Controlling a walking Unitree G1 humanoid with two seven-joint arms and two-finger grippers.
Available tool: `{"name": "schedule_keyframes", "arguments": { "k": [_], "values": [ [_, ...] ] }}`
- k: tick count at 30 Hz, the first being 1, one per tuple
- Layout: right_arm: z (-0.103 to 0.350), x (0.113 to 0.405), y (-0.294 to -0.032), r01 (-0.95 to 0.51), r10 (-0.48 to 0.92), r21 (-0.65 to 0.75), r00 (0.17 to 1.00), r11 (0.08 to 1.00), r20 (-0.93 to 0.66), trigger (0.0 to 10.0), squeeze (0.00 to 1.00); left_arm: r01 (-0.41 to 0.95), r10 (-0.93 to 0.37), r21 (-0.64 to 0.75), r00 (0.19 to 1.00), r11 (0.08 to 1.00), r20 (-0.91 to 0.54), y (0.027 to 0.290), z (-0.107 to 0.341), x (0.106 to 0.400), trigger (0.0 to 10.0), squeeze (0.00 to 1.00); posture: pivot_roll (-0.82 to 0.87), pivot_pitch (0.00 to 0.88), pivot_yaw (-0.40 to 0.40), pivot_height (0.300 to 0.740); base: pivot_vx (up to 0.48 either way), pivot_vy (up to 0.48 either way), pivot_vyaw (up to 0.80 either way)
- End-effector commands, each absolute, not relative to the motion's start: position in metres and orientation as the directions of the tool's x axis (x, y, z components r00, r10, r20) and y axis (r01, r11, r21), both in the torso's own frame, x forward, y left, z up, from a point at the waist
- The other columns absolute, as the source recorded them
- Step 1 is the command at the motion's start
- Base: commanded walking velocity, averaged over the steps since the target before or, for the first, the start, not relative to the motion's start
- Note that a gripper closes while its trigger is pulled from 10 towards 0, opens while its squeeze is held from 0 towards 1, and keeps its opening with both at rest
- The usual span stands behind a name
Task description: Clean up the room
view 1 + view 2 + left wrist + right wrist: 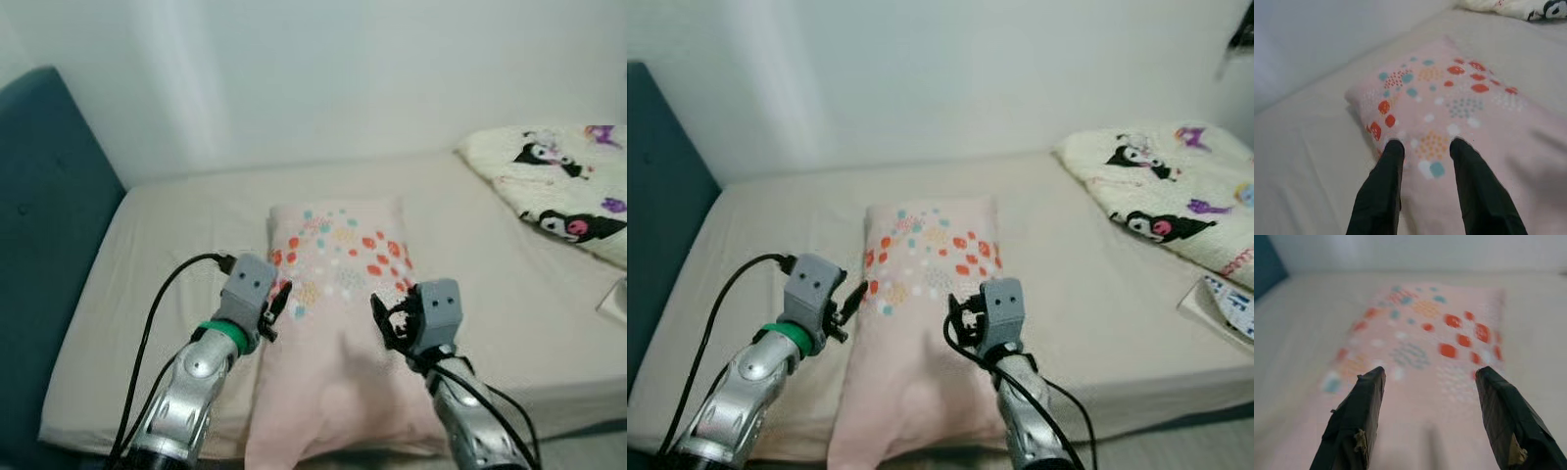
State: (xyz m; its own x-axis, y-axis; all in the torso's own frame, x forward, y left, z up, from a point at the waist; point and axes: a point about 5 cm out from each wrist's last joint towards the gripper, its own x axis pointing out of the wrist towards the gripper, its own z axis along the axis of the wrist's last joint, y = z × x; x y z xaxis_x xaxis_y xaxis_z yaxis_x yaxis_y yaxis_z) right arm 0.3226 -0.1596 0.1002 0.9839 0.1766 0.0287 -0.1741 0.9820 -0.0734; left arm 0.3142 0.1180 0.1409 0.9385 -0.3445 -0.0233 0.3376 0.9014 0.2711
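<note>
A pink pillow (338,294) with red, teal and orange dots lies lengthwise in the middle of the beige bed (167,235), its near end hanging over the front edge. My left gripper (279,305) is at the pillow's left edge. It is open, and its fingertips (1393,147) hover well above the dotted fabric. My right gripper (388,318) hovers over the pillow's right side. It is open wide, with the pillow (1425,338) showing between its two fingers (1369,387).
A cream blanket (563,181) with cartoon prints is bunched at the bed's far right. A teal headboard (39,245) borders the left side. A white wall stands behind. A flat white item (1225,304) lies at the right edge.
</note>
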Motion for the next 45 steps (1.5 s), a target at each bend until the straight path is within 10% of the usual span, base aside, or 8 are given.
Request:
{"name": "schedule_keyframes", "arguments": {
  "k": [1, 17, 29, 45],
  "values": [
    [0.091, 0.319, -0.170, -0.137, 0.137, -0.108, 0.990, 0.985, -0.006, 10.0, 0.00, 0.343, -0.339, 0.299, 0.938, 0.890, -0.065, 0.128, 0.137, 0.307, 10.0, 0.00, -0.10, 0.212, 0.194, 0.738, 0.000, 0.000, 0.00],
    [0.072, 0.304, -0.239, 0.093, -0.106, -0.158, 0.991, 0.983, -0.079, 10.0, 0.00, 0.444, -0.394, 0.358, 0.896, 0.821, -0.207, 0.112, 0.123, 0.283, 10.0, 0.00, -0.02, 0.497, 0.280, 0.738, 0.000, 0.000, 0.00],
    [0.079, 0.265, -0.325, 0.479, -0.498, -0.295, 0.867, 0.827, 0.014, 10.0, 0.00, 0.476, -0.406, 0.293, 0.873, 0.829, -0.270, 0.083, 0.112, 0.300, 10.0, 0.00, -0.03, 0.508, 0.282, 0.738, 0.000, 0.000, 0.00],
    [0.010, 0.269, -0.288, 0.268, -0.356, -0.246, 0.817, 0.931, -0.455, 10.0, 0.00, 0.474, -0.408, 0.262, 0.872, 0.841, -0.270, 0.078, 0.118, 0.291, 10.0, 0.00, 0.03, 0.421, 0.247, 0.738, 0.000, 0.000, 0.00]
  ]
}}
